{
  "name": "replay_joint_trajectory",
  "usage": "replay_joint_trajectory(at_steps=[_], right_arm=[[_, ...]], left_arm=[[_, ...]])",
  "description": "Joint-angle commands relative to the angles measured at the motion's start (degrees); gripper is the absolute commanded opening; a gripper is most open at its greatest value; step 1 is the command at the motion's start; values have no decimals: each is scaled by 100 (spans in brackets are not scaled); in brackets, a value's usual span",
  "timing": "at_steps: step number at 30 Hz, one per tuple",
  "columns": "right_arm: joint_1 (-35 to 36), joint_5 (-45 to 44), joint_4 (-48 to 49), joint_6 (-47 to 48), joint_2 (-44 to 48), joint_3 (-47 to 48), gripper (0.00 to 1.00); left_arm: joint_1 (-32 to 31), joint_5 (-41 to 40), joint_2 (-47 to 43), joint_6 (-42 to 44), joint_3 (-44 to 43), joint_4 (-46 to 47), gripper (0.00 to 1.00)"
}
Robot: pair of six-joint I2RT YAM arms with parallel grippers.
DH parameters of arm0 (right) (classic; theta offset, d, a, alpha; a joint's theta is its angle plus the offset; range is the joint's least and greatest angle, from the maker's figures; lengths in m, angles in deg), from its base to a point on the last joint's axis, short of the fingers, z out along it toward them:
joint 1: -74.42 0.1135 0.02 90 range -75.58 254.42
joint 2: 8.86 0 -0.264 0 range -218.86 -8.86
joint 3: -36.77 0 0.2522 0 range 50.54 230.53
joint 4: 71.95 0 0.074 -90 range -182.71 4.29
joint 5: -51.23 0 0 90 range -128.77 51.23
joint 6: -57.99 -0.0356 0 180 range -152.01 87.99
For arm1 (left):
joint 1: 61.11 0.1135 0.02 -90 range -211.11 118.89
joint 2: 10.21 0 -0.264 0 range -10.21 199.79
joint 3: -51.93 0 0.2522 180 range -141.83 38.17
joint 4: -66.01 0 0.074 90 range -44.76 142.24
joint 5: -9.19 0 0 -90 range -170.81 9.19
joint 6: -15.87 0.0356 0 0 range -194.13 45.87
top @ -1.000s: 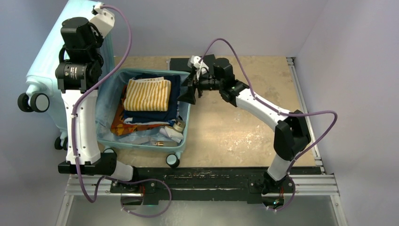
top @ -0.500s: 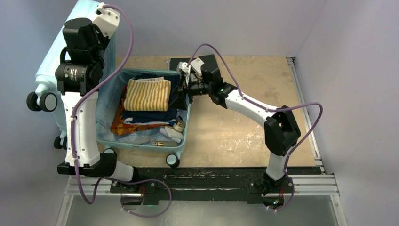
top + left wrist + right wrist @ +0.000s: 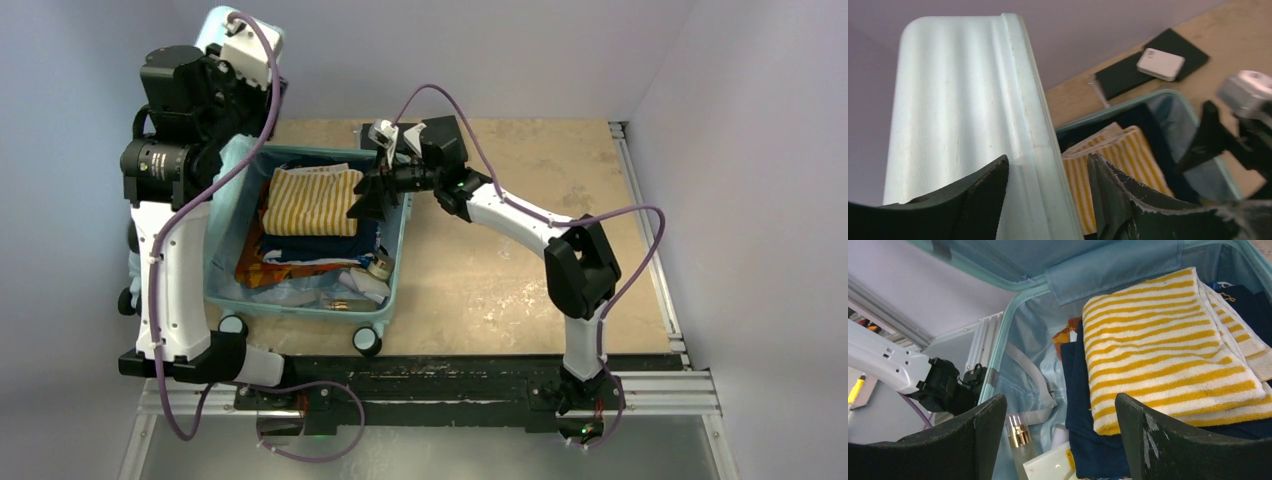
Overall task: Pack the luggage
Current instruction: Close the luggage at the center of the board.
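Over the pale-mint hard-shell suitcase (image 3: 300, 305), its ribbed lid (image 3: 958, 100) tips further shut — left gripper (image 3: 1047, 160) astride the rim, right gripper (image 3: 1059, 397) hovering, jaws apart on both.

Robotics lab test booth here: plain grey walls (image 3: 500, 50) box in a scuffed worktop (image 3: 480, 290), aluminium rails (image 3: 690, 395), and two bolted-down robot arms (image 3: 175, 270).
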Motion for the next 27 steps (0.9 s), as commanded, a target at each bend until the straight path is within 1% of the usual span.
replay_joint_trajectory(at_steps=[1, 3, 4, 7, 8, 10, 14, 16, 20, 21, 24, 27], right_arm=[[22, 118, 509, -534, -126, 350, 80], [22, 143, 579, -718, -225, 437, 74], [22, 159, 623, -798, -261, 467, 69], [22, 338, 677, -1047, -242, 483, 50], [22, 399, 796, -1237, -166, 373, 45], [-1, 402, 1074, -1431, 65, 104, 42], [-28, 324, 1382, -1573, 550, -378, 43], [-79, 248, 1488, -1587, 747, -631, 44], [-274, 178, 1728, -1608, 979, -1124, 49], [-341, 184, 1792, -1625, 985, -1235, 51], [-449, 166, 1943, -1633, 905, -1487, 54], [-470, 181, 1929, -1548, 700, -1584, 56]], left_arm=[[-77, 1480, 41, -1067, 184, -535, 63], [-72, 1747, -6, -1116, 175, -497, 70], [-72, 1871, -36, -1131, 165, -480, 72], [-72, 2132, -169, -1168, 157, -374, 79], [-72, 2186, -214, -1185, 146, -340, 81], [-72, 2246, -302, -1216, 136, -264, 83], [-72, 2075, -379, -1276, 44, -211, 86], [-72, 1430, -402, -1324, 51, -137, 88], [-74, -197, -426, -1167, 340, -37, 91], [-69, -526, -461, -1103, 506, 12, 91], [-63, -1451, -663, -909, 1357, 373, 91], [-29, -2347, -819, -832, 2066, 696, 93]])
